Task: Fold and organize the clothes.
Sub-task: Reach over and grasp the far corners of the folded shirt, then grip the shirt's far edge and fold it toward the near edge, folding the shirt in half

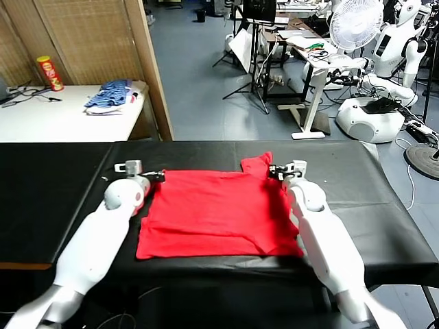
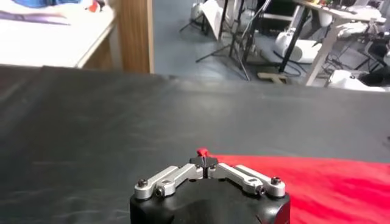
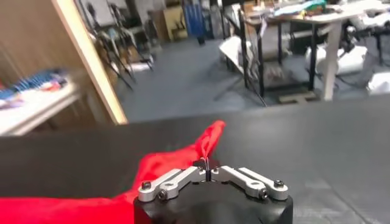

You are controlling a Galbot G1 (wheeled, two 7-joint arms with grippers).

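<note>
The clothes, a bright red T-shirt [image 1: 212, 212], lie partly folded on the black table [image 1: 62, 178] in the head view. My left gripper [image 1: 159, 177] is shut on the shirt's far left corner; in the left wrist view a small tuft of red cloth [image 2: 202, 152] sticks out between the closed fingertips of that gripper [image 2: 203, 161]. My right gripper [image 1: 273, 170] is shut on the far right corner, where the red fabric [image 3: 201, 146] rises in a peak above that gripper [image 3: 207, 163]. Any print on the shirt is hidden.
A white side table [image 1: 62, 120] at the back left carries a blue-and-white pile of garments [image 1: 110, 96] and a red can [image 1: 49, 73]. A wooden screen post [image 1: 154, 68] stands beside it. Stands, a fan [image 1: 355, 24] and another robot [image 1: 381, 103] fill the floor beyond.
</note>
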